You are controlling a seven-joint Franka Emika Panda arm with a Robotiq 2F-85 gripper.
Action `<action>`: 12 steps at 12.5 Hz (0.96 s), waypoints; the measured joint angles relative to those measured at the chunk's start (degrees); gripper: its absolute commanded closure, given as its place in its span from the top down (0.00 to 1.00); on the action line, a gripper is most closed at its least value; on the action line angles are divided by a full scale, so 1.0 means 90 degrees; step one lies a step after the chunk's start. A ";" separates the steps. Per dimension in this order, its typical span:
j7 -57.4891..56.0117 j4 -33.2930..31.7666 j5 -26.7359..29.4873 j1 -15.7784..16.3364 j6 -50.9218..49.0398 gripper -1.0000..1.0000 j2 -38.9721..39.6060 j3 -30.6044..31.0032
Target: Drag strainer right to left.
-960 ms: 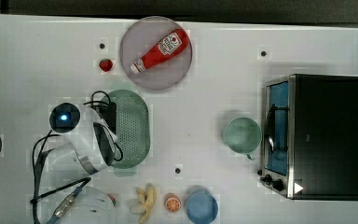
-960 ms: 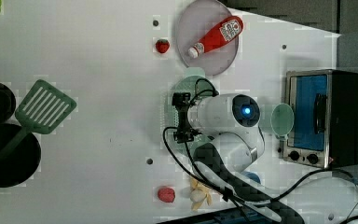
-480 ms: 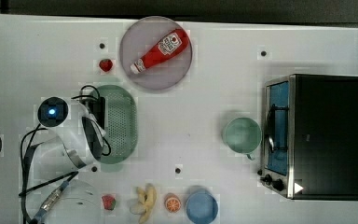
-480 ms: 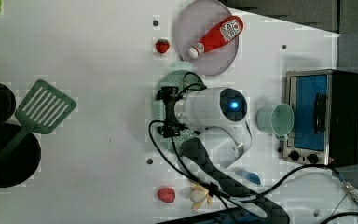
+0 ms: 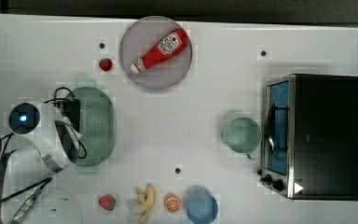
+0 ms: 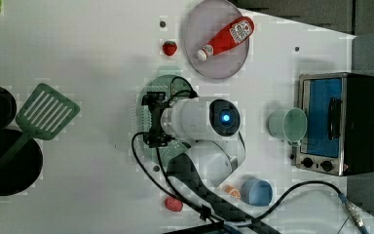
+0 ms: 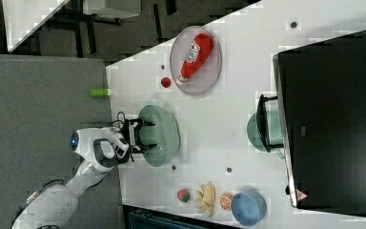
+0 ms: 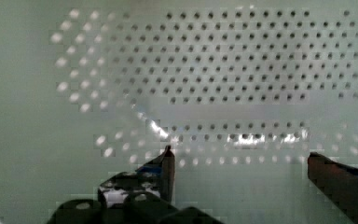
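Covering the strainer point(image 5: 98, 126)'s near rim, the arm point(image 5: 42, 135).

The white robot arm point(image 5: 42, 135) covers the top view's left part of the pale mint-green oval perforated plastic strainer point(image 5: 98, 126). In the wrist view, the pincer point(image 8: 240, 175) fingers are cut off by the picture's edge.

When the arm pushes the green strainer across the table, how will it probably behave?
The strainer looks like thin perforated plastic, so it is probably light and should slide easily on the smooth white table. Its wide, shallow oval shape makes tipping unlikely. Pushed off-centre, it may turn rather than travel straight.
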 measured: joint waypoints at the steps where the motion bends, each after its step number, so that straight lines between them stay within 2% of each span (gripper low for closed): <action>1: 0.0081 0.0025 -0.0009 0.0059 0.0025 1.00 0.0003 0.0014; 4: 0.0230 0.0348 0.0040 0.0205 -0.0255 1.00 0.0190 0.0025; 9: 0.0298 0.0417 -0.0014 0.0270 -0.0420 1.00 0.0295 0.0157; 12: -0.0155 0.0410 -0.0202 0.0448 -0.1545 1.00 0.0053 -0.0089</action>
